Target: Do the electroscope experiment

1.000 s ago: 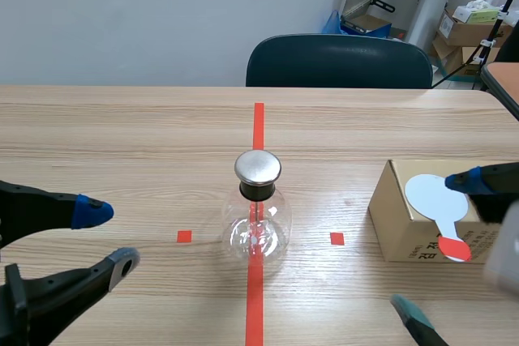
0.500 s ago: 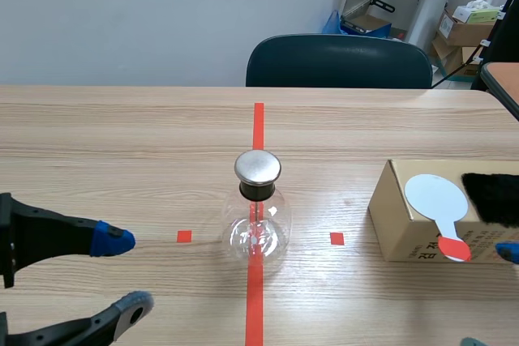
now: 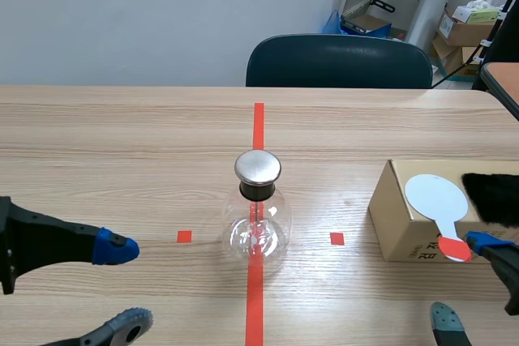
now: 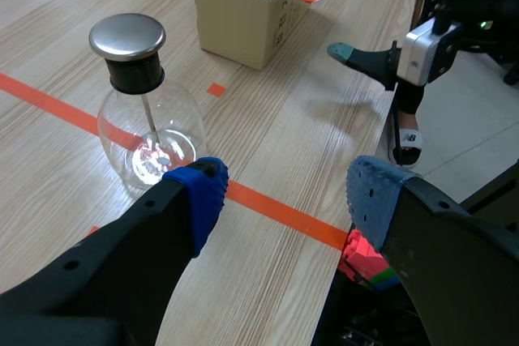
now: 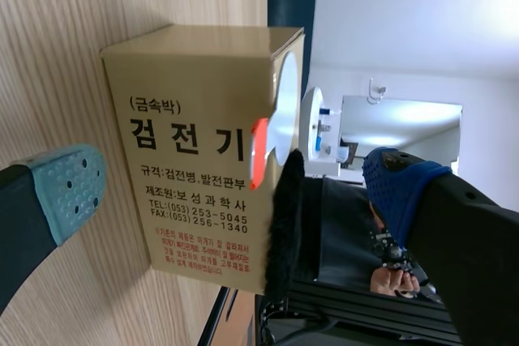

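The electroscope (image 3: 258,215), a clear glass flask with a round metal cap, stands on the red centre tape. To its right is a cardboard box (image 3: 401,220), and on top lie a white disc paddle with a red handle (image 3: 435,198) and a black fur cloth (image 3: 493,198). My left gripper (image 3: 123,288) is open, raised above the table at the near left, well apart from the flask (image 4: 146,119), which sits ahead of its fingers. My right gripper (image 3: 466,279) is open just in front of the box (image 5: 195,192), level with the paddle's red handle (image 5: 259,164) and the fur (image 5: 285,224).
A dark chair (image 3: 339,61) stands behind the far table edge. Boxes and equipment (image 3: 466,26) sit on the floor at the back right. The near table edge runs close under both grippers, and the right gripper's finger (image 4: 357,56) shows inside it.
The right gripper has come off the top of the box and sits lower, in front of it. The left gripper has shifted right and toward the near edge. Flask, box and paddle have not moved.
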`<state>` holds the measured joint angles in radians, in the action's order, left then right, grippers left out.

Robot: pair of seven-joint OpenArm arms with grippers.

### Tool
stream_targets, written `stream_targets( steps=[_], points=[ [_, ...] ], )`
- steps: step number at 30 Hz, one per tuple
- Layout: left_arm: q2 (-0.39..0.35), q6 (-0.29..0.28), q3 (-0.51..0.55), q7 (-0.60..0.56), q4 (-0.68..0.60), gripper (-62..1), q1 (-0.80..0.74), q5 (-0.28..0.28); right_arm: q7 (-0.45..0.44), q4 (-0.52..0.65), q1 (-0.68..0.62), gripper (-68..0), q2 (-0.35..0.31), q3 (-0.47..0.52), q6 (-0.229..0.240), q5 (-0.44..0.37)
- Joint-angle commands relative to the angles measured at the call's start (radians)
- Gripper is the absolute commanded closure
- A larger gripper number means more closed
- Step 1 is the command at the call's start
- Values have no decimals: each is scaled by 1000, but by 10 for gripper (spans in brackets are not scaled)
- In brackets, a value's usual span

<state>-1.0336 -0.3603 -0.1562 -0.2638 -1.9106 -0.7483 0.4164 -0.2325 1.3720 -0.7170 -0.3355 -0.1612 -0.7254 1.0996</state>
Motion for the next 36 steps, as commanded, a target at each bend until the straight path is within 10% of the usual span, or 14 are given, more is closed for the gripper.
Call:
stream_targets(
  steps=[1, 36],
  points=[
    [7, -2, -2, -13, -14, -345, -2, 6, 10, 5, 15, -679, -11, 2, -16, 0],
    [0, -2, -2, -9, -14, -345, -2, 6, 123, -26, 138, -679, -8, -56, -14, -3]
  ],
)
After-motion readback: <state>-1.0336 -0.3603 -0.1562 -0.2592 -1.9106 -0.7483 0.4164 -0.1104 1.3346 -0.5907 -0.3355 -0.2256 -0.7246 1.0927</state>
